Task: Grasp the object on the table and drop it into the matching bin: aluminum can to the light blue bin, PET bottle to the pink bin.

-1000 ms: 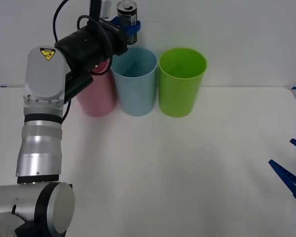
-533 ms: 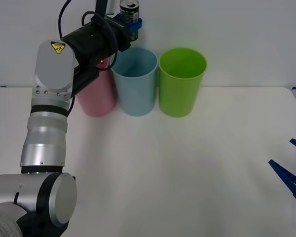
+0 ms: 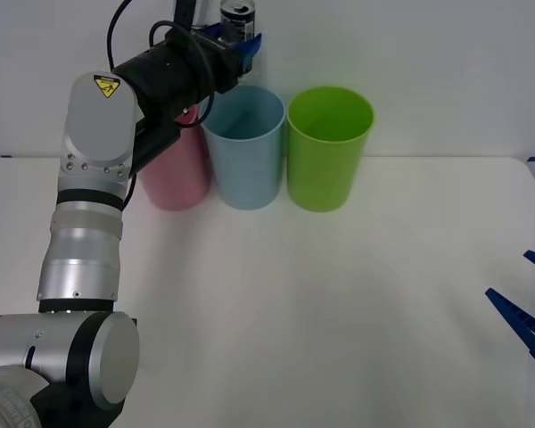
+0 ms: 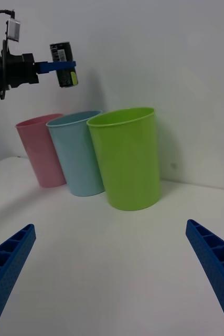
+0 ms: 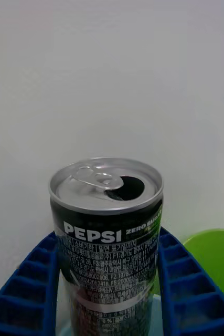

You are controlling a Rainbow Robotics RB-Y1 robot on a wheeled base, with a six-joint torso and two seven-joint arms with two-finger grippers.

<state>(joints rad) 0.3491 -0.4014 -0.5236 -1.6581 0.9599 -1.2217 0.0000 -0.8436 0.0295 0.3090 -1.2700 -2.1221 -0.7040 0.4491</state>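
Left gripper (image 3: pixel 241 36): opening to let go of the aluminum can (image 3: pixel 237 20), one blue ribbed finger (image 5: pixel 30 283) on each flank. It is upright, pull-tab top up, opening already punched.

Can position: raised in the air, well clear of the table (image 3: pixel 339 294). From the front view it sits over the back rim of the light blue bin (image 3: pixel 243 147); the right wrist view shows it high above the bin mouths, roughly over the blue one and toward the pink side.

Bins relative to the left gripper: the light blue bin lies directly below; the pink bin (image 3: pixel 176 169) stands beside it on the arm's side, partly hidden by the forearm; the lime green bin (image 3: pixel 328 147) stands on the far side, touching or nearly touching the blue one.

Step in hand: release into the light blue bin. The carry looks finished; the drop is not yet done.

How to do it well: confirm that the can's axis falls inside the blue rim and not across the back edge. If it sits near the rim, bring the gripper slightly toward the bin's centre before you open further. Lower toward the mouth to shorten the fall, since a light can may bounce off a rim into a neighbouring bin. Open both fingers evenly so that the can falls straight.

Right gripper (image 4: pixel 112 273): parked low over the table, well away from the bins, fingers spread wide, holding nothing. Leave it there.
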